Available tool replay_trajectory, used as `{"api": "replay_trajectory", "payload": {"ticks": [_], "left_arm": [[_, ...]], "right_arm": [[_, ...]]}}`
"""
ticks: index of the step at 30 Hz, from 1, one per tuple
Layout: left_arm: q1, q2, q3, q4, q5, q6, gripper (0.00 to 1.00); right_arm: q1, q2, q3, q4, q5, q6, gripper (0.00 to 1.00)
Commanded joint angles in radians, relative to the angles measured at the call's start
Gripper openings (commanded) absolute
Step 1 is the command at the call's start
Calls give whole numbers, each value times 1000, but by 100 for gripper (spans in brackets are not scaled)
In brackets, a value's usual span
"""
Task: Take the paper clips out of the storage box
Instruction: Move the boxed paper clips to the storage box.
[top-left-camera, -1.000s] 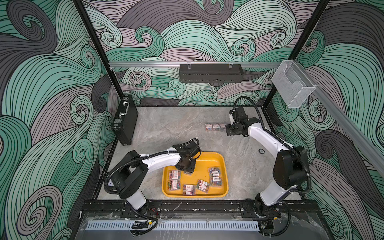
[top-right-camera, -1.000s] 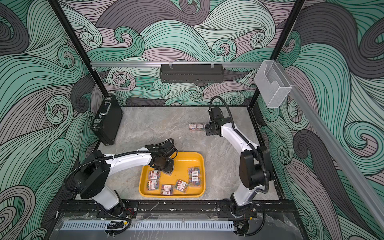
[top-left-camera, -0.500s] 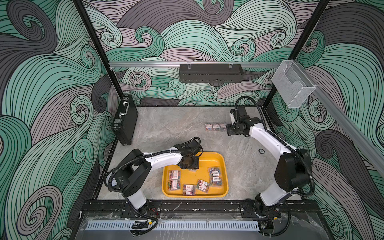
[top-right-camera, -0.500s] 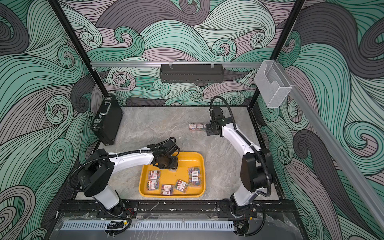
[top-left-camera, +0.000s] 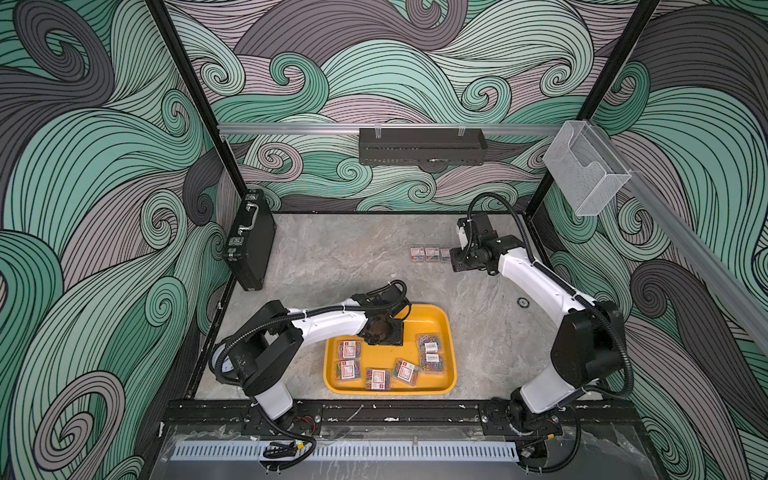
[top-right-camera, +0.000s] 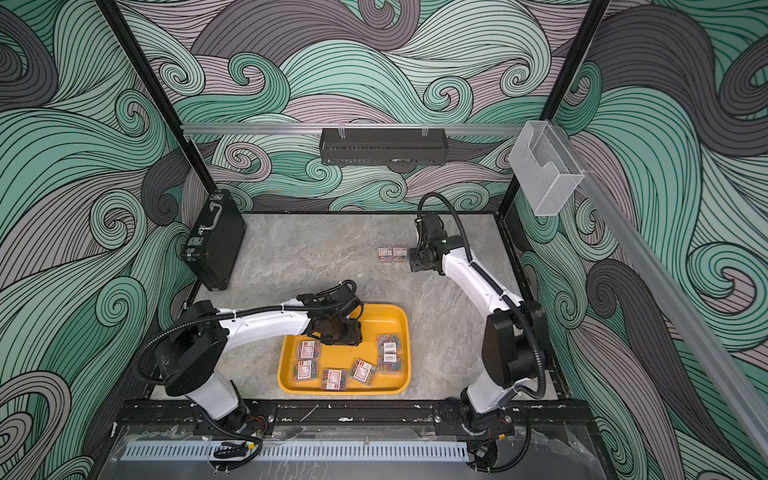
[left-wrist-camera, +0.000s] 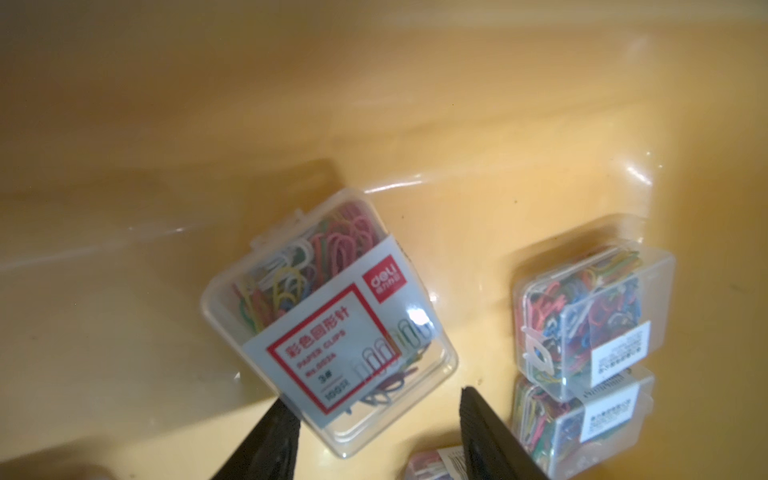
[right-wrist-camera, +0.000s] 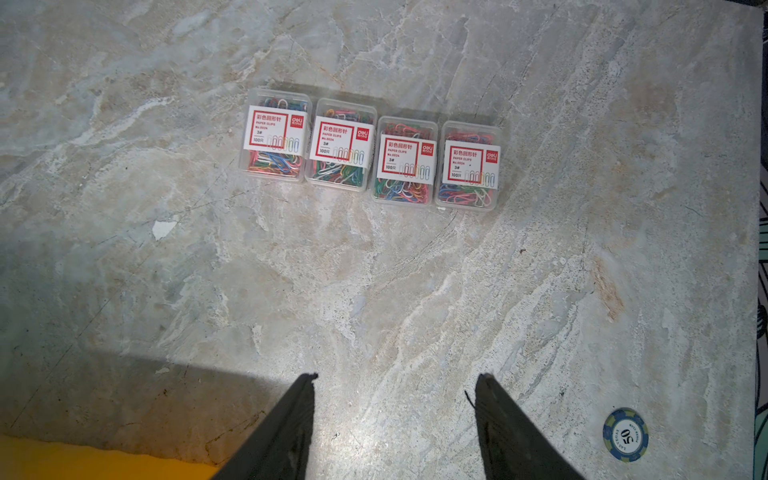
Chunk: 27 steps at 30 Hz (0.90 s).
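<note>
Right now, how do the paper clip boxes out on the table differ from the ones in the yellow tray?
The table boxes sit in a neat side-by-side row of four, all red labels up; the tray boxes lie scattered at mixed angles. Table boxes rest on the table, tray boxes inside the yellow tray, some showing barcode stickers. Both are small clear boxes of coloured clips.

Yellow storage box (top-left-camera: 432, 320) holds several clear-boxed paper clips (top-left-camera: 377, 379); four more side by side on table (right-wrist-camera: 415, 291).
</note>
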Motion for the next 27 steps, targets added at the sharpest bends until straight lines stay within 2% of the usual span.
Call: {"api": "replay_trajectory", "payload": {"ticks": [1, 8, 15, 22, 27], "left_arm": [[0, -60, 9, -22, -24, 6, 60], [50, -191, 14, -95, -106, 74, 60], [159, -330, 18, -161, -167, 170, 60], [308, -427, -5, -171, -208, 216, 61], [410, -466, -28, -173, -189, 236, 61]], "right_arm": [[15, -38, -2, -23, 13, 5, 62], [48, -81, -15, -30, 13, 9, 62], [107, -124, -45, -37, 19, 33, 62], [260, -196, -100, -49, 46, 107, 62], [389, -238, -166, -33, 56, 188, 62]]}}
